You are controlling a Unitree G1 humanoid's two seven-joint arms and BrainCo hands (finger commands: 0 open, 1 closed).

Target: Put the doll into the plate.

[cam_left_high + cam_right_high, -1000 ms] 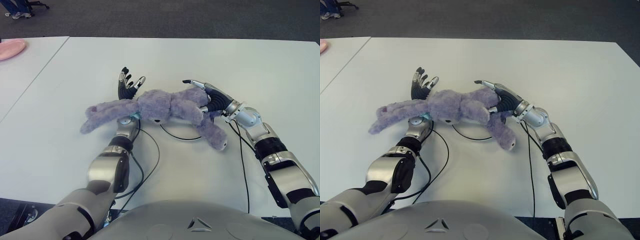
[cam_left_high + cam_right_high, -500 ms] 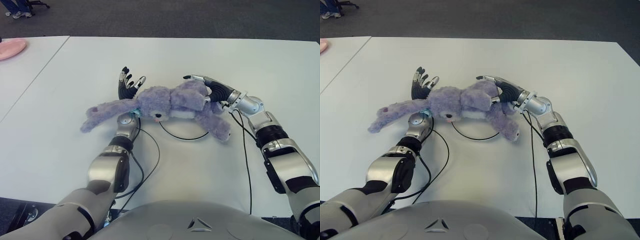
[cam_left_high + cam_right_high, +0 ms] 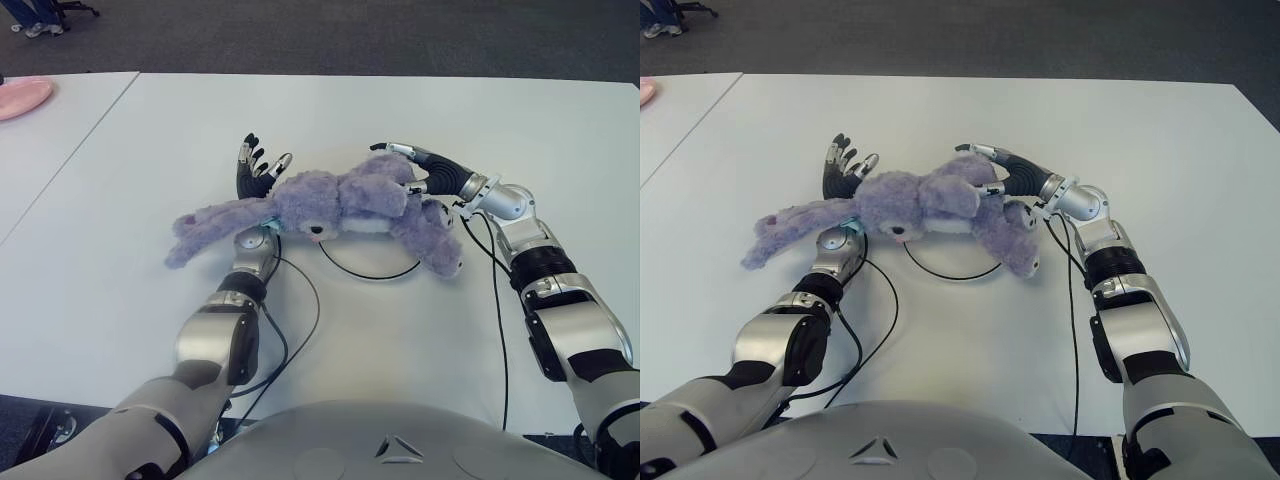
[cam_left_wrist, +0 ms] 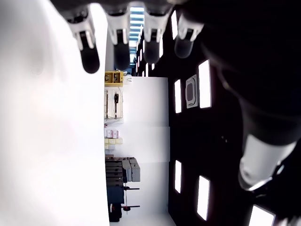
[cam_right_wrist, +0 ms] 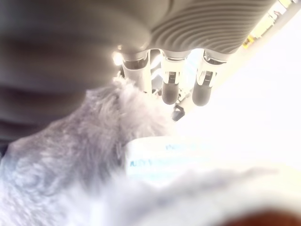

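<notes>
The doll (image 3: pixel 330 205) is lying sprawled across the table (image 3: pixel 400 340), draped over the left wrist, with one long limb trailing out to the robot's left and another reaching toward its right. The left hand (image 3: pixel 255 170) is sitting palm inward under the doll's head end, fingers spread and pointing up, gripping nothing. The right hand (image 3: pixel 425 178) is sitting open astride the doll's body from the right side, fingers extended along the fur and not closing round it; its wrist view is showing fur and a white label just below straight fingertips (image 5: pixel 169 92).

Neither hand is actually clamping the doll, so it is only being cradled between an open palm and an open hand astride it. If the arms are lifting like this, the floppy body is likely to be sagging and sliding off, most probably toward the trailing limb on the left. The two black cables (image 3: pixel 365 270) looping on the table under the doll could be snagging a limb.

The plate (image 3: pixel 22 97) is showing pink at the far left edge, on a neighbouring table across a seam, well apart from the doll. That is making for a long carry leftward with a loose hold. Nothing else is standing between doll and plate
</notes>
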